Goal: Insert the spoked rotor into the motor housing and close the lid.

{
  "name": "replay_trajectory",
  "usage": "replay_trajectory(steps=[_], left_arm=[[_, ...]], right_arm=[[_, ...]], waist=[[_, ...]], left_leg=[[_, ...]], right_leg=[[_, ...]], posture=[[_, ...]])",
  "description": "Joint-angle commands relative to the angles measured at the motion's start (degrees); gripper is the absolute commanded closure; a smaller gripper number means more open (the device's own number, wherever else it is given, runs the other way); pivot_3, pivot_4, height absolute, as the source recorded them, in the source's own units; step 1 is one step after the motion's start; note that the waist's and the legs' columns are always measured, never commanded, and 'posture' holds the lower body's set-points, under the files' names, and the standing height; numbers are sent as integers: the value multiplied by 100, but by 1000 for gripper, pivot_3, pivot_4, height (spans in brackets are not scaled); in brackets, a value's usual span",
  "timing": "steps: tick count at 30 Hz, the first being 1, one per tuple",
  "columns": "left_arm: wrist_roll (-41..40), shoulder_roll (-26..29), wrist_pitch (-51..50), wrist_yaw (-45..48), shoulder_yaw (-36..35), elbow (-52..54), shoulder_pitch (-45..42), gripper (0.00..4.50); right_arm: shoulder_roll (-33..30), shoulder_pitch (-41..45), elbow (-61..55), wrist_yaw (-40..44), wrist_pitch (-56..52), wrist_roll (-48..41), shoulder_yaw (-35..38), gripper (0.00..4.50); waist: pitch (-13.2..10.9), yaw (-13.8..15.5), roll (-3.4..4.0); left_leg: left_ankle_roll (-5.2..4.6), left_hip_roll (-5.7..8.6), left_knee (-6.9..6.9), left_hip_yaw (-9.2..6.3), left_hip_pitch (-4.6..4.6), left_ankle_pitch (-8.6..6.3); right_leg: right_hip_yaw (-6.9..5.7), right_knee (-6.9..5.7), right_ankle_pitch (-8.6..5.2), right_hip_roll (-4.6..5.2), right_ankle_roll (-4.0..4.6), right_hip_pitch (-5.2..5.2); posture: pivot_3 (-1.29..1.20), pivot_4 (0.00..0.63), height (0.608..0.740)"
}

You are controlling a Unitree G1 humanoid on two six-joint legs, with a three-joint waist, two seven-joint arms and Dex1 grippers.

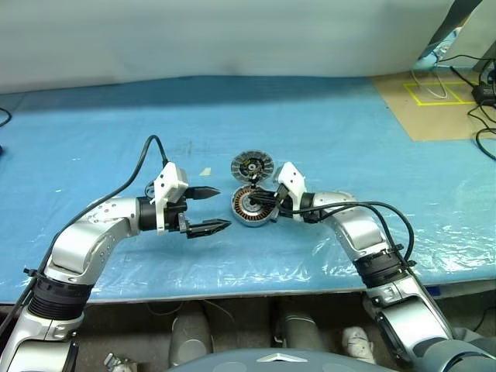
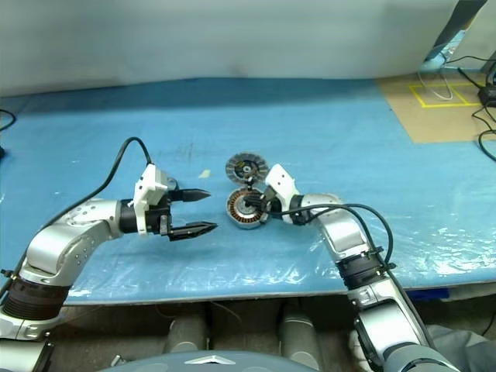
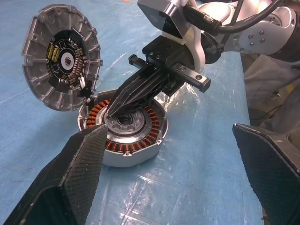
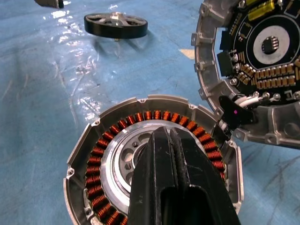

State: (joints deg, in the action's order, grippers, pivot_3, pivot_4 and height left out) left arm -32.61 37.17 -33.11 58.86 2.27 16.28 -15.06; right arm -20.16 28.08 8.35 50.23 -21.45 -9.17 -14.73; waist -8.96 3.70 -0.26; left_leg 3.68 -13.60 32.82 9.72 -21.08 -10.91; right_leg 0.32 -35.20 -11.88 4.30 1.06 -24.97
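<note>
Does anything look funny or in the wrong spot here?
Yes. The lid is flipped open, standing on edge beside the motor housing. The spoked rotor lies apart on the blue sheet, not inside. The right gripper pokes shut fingertips at the housing's hub.

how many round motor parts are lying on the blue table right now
3: the motor housing under the right gripper, the lid standing open, hinged at its edge, and a black spoked rotor lying apart. More may be hidden.
</note>
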Motion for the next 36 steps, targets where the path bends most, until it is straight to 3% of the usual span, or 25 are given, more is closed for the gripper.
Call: replay_trajectory(steps=[1, 6, 12, 18, 26, 28, 31, 36], left_arm=[[-76, 25, 47, -13, -107, 189, -7, 0], [-69, 24, 78, -9, -111, 176, 10, 0], [-54, 21, 114, 24, -91, 142, 16, 0], [-15, -14, 176, 53, -47, 60, -49, 0], [-3, 14, 237, 87, -80, 30, -12, 0], [-14, 17, 237, 87, -85, 41, 5, 0], [-8, 14, 249, 96, -80, 42, 16, 0], [-4, -19, 250, 87, -58, 19, -23, 0]], right_arm=[[-55, 19, 260, 23, 257, 222, -119, 4472], [-213, -128, 477, 21, 703, 643, -442, 4472], [-211, -273, -28, 255, 432, 344, -373, 4472], [-164, -262, 691, -53, 355, 714, -486, 4472], [-446, -447, 605, -38, -182, 845, -632, 4472], [-394, -508, 247, 11, 112, 606, -466, 4472], [23, -421, -540, 82, -370, -521, 257, 4472], [271, -177, -1121, 64, -1062, -1366, 781, 4472]], waist=[[0, 4, 0], [1, 5, 0], [2, 11, -2], [7, 2, -5], [24, 23, -4], [26, 40, -7], [25, 35, -8], [23, -78, -7]], left_leg=[[0, 0, 0, 0, 1, 0], [0, 0, 3, 0, 17, 0], [-1, 0, 1, 0, 29, -1], [0, -1, -4, 0, 31, -1], [-25, 4, -23, 0, 148, -17], [-26, 12, -35, -1, 164, -18], [-26, 20, -50, -1, 152, -18], [0, 0, -48, -3, 18, 0]], right_leg=[[0, 0, 0, 0, 0, 1], [0, -2, 0, 1, 0, 16], [6, 2, -1, 2, 0, 31], [4, 8, -1, 1, 0, 33], [5, 32, -30, 9, -47, 149], [3, 46, -31, 14, -49, 170], [3, 52, -33, 20, -52, 161], [0, 42, -5, -6, -4, 22]], posture=[[0, 150, 740], [0, 150, 740], [0, 150, 740], [0, 150, 740], [0, 150, 740], [0, 150, 740], [0, 150, 740], [0, 150, 740]])
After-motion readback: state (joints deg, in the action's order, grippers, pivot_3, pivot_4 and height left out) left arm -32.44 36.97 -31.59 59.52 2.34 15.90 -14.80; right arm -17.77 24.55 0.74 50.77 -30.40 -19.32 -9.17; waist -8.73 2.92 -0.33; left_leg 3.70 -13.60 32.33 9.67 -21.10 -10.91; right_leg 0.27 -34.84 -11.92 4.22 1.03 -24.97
